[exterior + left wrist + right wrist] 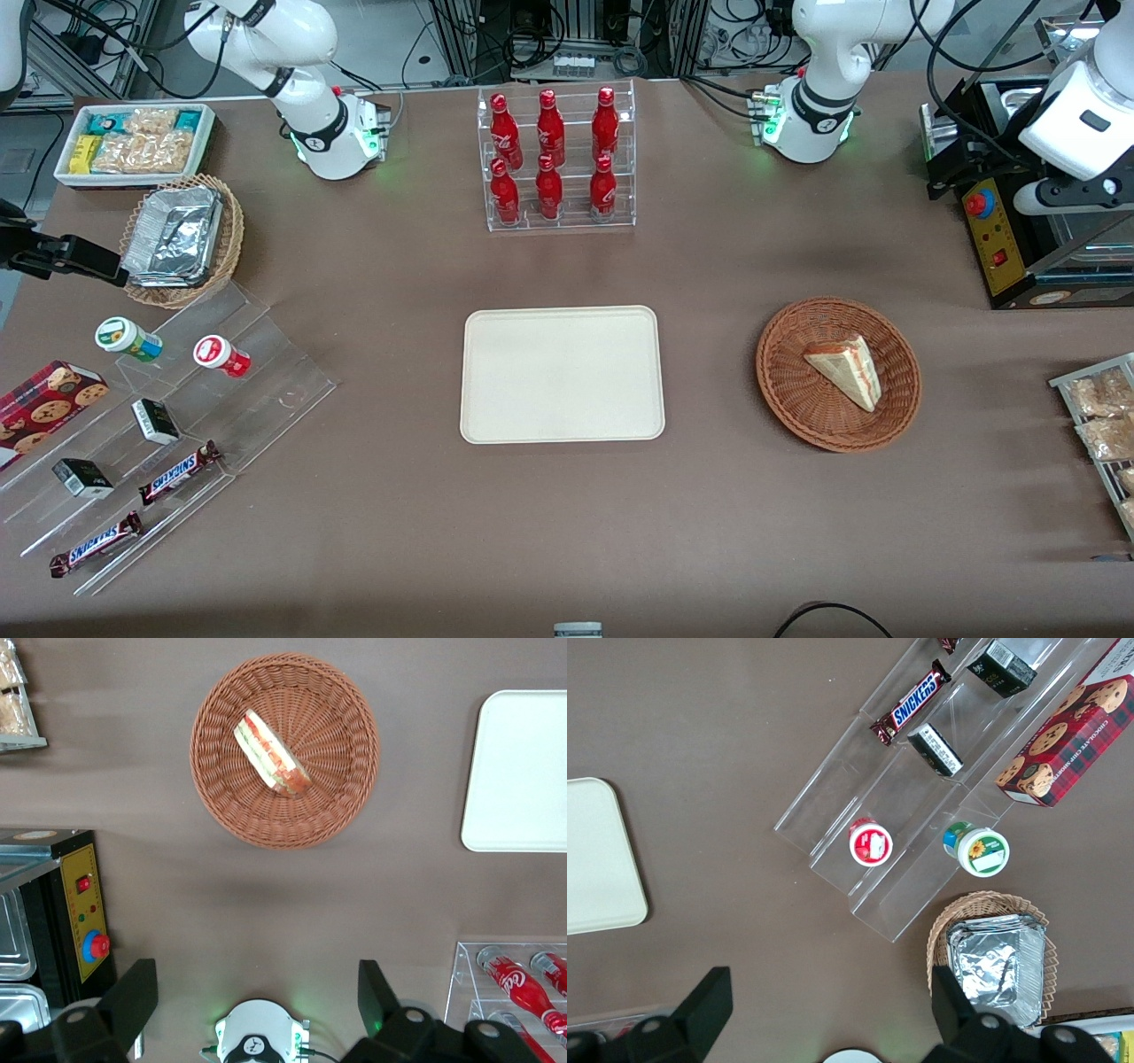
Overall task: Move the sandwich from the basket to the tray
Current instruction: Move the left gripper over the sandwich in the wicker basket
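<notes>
Sandwich [271, 754] lies in basket [284, 750], well below open pincer [257, 997].

**Robotics lab dressed as a snack shop**

You're working in a lab, not a real store. Two white arm bases [811, 111] are bolted at the brown counter [372, 549] edge, green lights lit, with cable bundles and metal framing [567, 27] along the wall. Shop props sit on it: an acrylic rack of red bottles [556, 159], a stepped display with Snickers bars [177, 474], a cookie box [44, 403]. A control box with a red stop button [977, 204] stands toward the working arm's end.
</notes>
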